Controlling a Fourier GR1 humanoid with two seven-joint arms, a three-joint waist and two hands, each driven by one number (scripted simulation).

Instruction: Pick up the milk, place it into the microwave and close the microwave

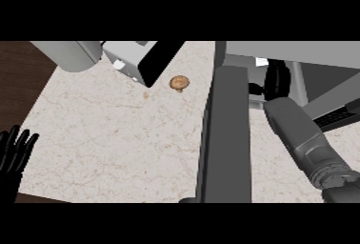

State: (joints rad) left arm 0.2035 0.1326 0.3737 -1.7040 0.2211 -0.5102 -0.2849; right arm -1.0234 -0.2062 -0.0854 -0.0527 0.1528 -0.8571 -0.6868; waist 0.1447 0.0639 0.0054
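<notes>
Grey microwave door (226,138) is standing open; beyond it, the right hand (276,82) is reaching inside the microwave (295,55). I cannot tell whether it is clamping the milk, which is hidden. Withdrawing carelessly could topple it. The left hand (15,152) is resting open, far left of the door.

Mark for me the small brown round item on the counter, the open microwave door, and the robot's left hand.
Small brown round item (180,83), head view, its centre.
Grey open microwave door (226,133), head view, its top edge.
Black left hand (14,155), head view, its fingers.
</notes>
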